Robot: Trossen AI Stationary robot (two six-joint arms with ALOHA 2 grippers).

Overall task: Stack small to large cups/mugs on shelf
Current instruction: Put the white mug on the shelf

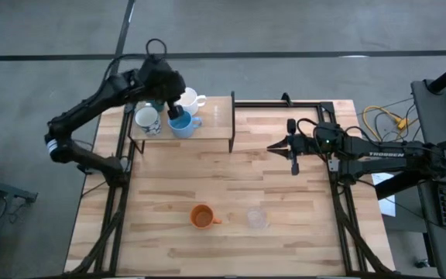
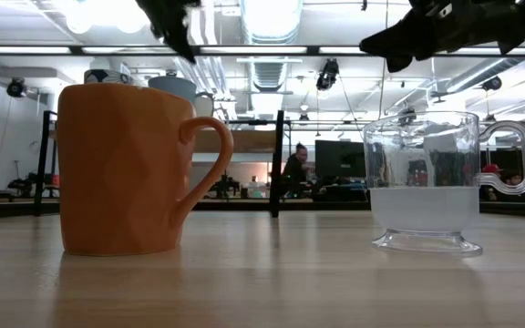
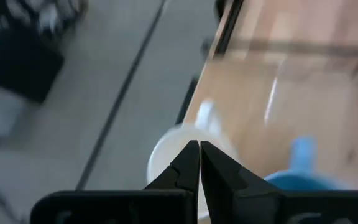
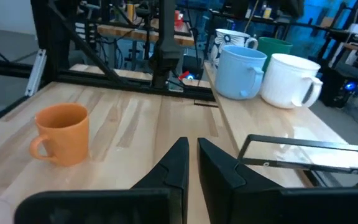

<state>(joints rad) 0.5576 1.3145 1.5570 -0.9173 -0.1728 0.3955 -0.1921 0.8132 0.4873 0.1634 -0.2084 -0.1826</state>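
Four cups stand on the small wooden shelf [image 1: 215,124] at the far left: a light blue cup [image 1: 183,124], a white cup with a handle [image 1: 191,99], a pale cup with dark markings [image 1: 147,118], and a dark green cup [image 4: 279,46] behind them. My left gripper [image 1: 174,109] is shut and empty, above the shelf between the white and blue cups. The orange cup [image 1: 201,217] and the clear cup [image 1: 258,219] stand upright on the tabletop near its front edge. My right gripper [image 1: 293,152] is shut and empty above the table's middle right.
The shelf's black frame posts [image 1: 232,116] stand at its corners. A black rail [image 1: 285,103] runs along the table's far right edge. Bare tabletop [image 1: 207,170] lies between the shelf and the two front cups. A person [image 2: 292,171] sits far behind the table.
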